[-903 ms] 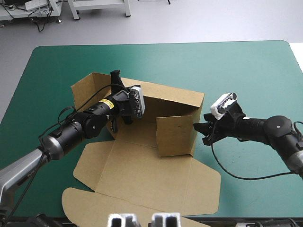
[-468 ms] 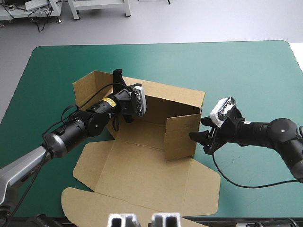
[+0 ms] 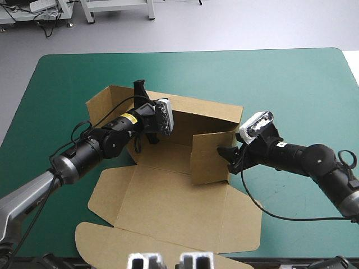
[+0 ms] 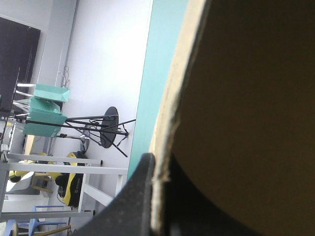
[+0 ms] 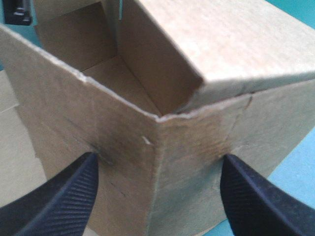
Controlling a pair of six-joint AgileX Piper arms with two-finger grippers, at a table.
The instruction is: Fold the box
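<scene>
High view: The brown box sits mid-table on the teal-green cover, half raised. Its rear and right walls stand, a short flap is turned inward at the right front corner, and the broad lid panel lies flat toward the near edge, where its last flap runs out of the picture. The left gripper is at the top of the rear wall near the box's left end, and the right gripper is at the right front corner; the left arm's body hides its grip from above

Left wrist view: Brown board fills most of the frame. One black finger presses the board's raw edge; the other is lost in shadow behind the sheet, so the left gripper is clamped on the wall

Right wrist view: The box's upright corner stands between two black fingers spread wide apart, the right gripper gaping and pinching nothing. The inside is partly seen and its floor is mostly hidden
</scene>
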